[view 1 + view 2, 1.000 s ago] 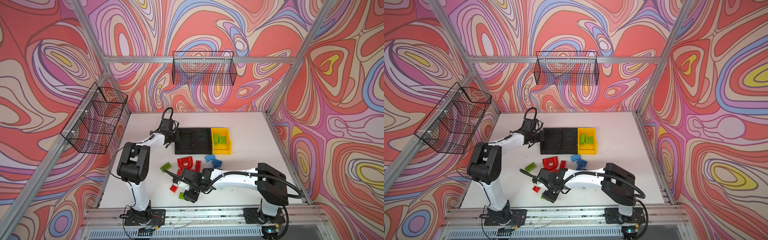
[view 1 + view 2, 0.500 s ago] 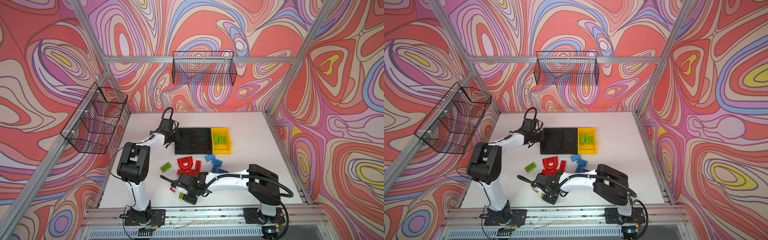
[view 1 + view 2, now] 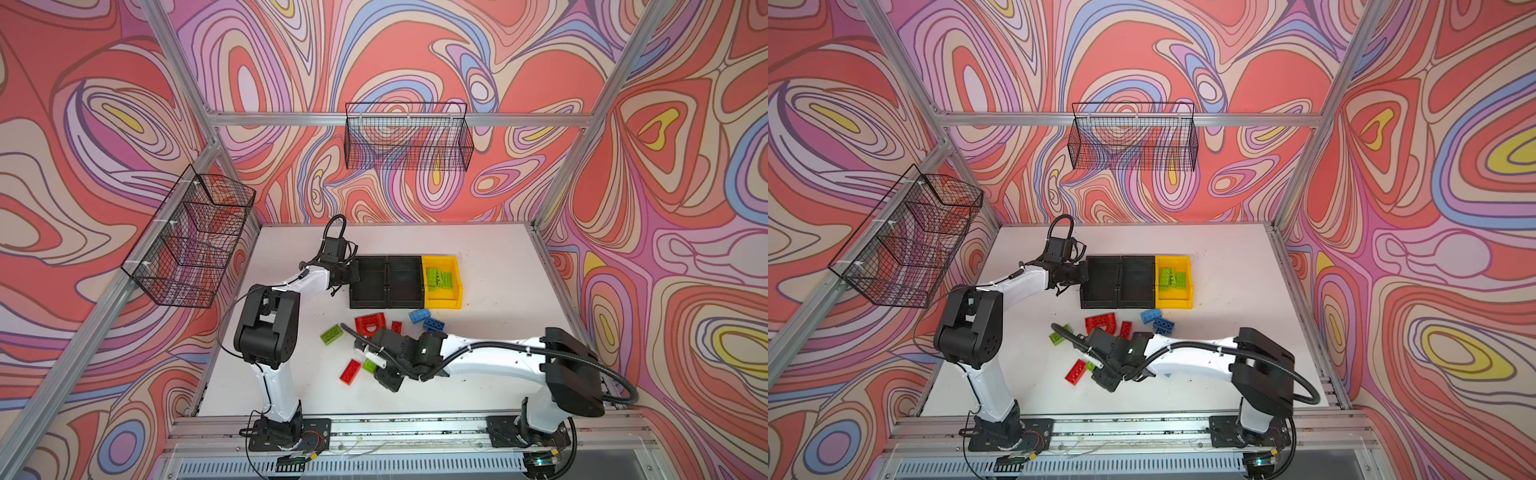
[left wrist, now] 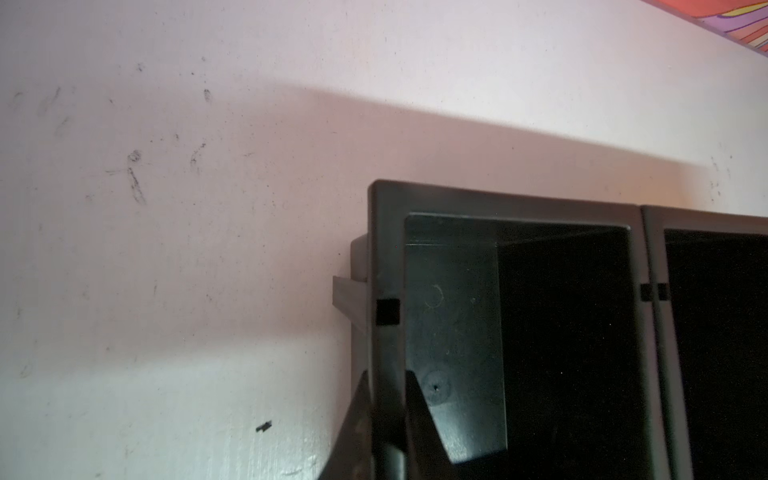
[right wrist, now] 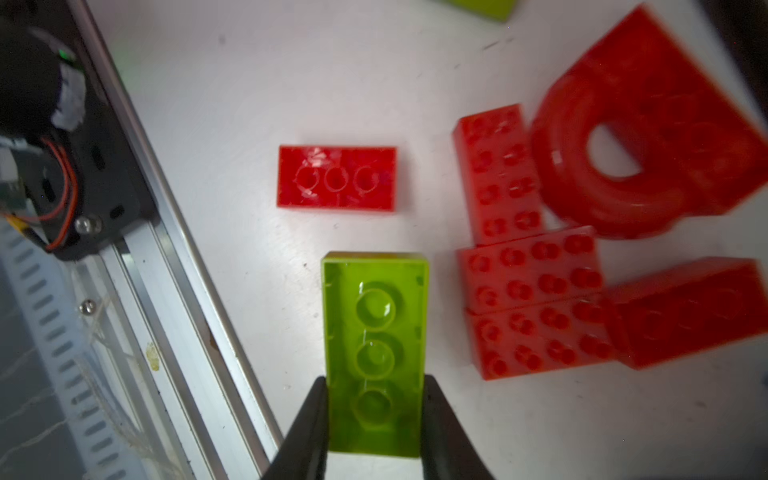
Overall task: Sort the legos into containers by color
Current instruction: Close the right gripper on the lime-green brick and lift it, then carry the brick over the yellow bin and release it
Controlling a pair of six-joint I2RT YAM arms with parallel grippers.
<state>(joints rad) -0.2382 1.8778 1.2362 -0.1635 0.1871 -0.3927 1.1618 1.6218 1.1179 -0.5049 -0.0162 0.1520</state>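
My right gripper (image 5: pixel 376 386) is shut on a lime green lego (image 5: pixel 376 316) that is held studs-down in the air near the table's front; both fingers press its long sides. In both top views this gripper (image 3: pixel 374 362) (image 3: pixel 1096 365) hides most of it. Beside it lie a red lego (image 3: pixel 350 371), a red arch (image 3: pixel 370 324), several red bricks (image 5: pixel 528 274), another green lego (image 3: pixel 331 334) and blue legos (image 3: pixel 428 320). The containers stand in a row: two black (image 3: pixel 370 282) and one yellow (image 3: pixel 442 301) holding green legos (image 3: pixel 438 277). My left gripper (image 4: pixel 388 384) (image 3: pixel 351 274) is shut on the leftmost black container's wall (image 4: pixel 386 249).
Two black wire baskets hang on the walls, one at the back (image 3: pixel 409 141) and one at the left (image 3: pixel 191 241). An aluminium rail (image 5: pixel 166 257) runs along the table's front edge close to the held green lego.
The right gripper's jaws have narrowed onto the green lego, after shifting a little leftward over it. The left arm and the containers have not moved.
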